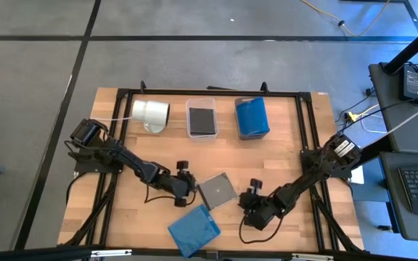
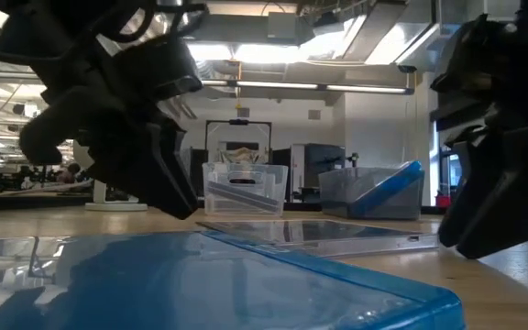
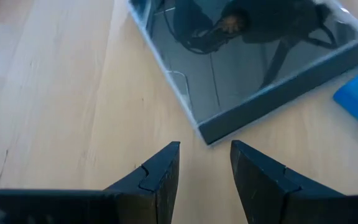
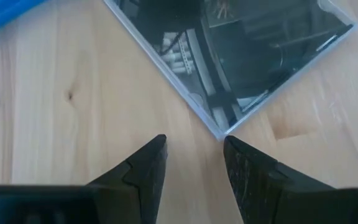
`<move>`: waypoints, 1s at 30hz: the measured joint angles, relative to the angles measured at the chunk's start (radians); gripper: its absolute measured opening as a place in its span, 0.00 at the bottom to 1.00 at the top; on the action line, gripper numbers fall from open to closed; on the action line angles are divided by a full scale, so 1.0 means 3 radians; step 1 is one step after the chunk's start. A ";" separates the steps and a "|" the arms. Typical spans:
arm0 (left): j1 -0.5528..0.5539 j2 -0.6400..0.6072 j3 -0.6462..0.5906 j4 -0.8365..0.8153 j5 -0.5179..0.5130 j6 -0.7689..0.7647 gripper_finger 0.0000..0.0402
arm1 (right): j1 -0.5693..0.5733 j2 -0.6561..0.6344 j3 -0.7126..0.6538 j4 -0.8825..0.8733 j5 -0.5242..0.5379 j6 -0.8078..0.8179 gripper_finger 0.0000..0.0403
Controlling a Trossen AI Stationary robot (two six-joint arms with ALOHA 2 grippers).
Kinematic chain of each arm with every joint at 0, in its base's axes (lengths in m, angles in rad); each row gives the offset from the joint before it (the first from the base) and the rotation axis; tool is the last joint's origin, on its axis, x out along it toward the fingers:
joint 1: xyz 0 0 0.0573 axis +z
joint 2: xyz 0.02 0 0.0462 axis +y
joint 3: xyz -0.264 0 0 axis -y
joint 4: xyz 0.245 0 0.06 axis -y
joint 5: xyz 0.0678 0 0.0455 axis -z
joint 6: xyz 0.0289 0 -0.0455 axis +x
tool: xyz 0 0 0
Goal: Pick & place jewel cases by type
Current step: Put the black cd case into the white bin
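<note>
Table (image 1: pixel 122 217): bin (image 1: pixel 202 117) holds dark case (image 1: pixel 202 121); other bin (image 1: pixel 252 118) blue cases (image 1: pixel 252 114).

Both arms are reaching inward low over the table's near half. The left gripper (image 3: pixel 204 163) is pointing toward the centre, its fingers (image 3: pixel 163 177) standing apart. The right gripper (image 4: pixel 194 158) is facing it from the opposite side, fingers (image 4: pixel 247 171) likewise parted, gripping nothing.
</note>
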 joint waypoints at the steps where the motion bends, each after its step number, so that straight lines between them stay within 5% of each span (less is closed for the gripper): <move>1: 0.0017 0.0000 -0.0007 0.0007 0.0012 -0.0054 0.35 | -0.0012 0.0006 0.0005 0.0009 -0.0001 0.0000 0.42; 10: 0.0187 0.0201 -0.0017 0.0159 0.0391 -0.0104 0.35 | -0.0052 0.0013 0.0004 0.0009 -0.0029 -0.0019 0.42; 21: 0.0132 0.0281 -0.0031 0.0578 0.0376 0.0659 0.35 | -0.0181 0.0015 -0.0001 0.0025 -0.0110 -0.0202 0.42; 30: 0.0070 0.0282 -0.0034 0.0615 0.0399 0.0641 0.35 | -0.0243 0.0015 -0.0003 0.0029 -0.0230 -0.0287 0.42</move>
